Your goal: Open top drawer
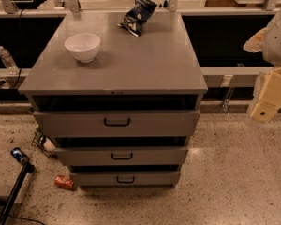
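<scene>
The top drawer (75, 124) is the tallest grey front of the cabinet, just below the cabinet top (145, 64). Its black pull handle (117, 122) sits in the centre. The drawer front stands a little out from the cabinet, with a dark gap above it. My gripper (269, 97) shows as cream-coloured parts at the right edge of the view. It hangs in the air to the right of the cabinet, apart from the drawer and its handle, and holds nothing that I can see.
A white bowl (83, 46) and a dark snack bag (138, 15) lie on the cabinet top. Two shorter drawers (122, 156) (125, 178) sit below, also slightly out. A red can (64, 182), a blue can (18, 154) and a black pole (14, 191) lie on the floor at the left.
</scene>
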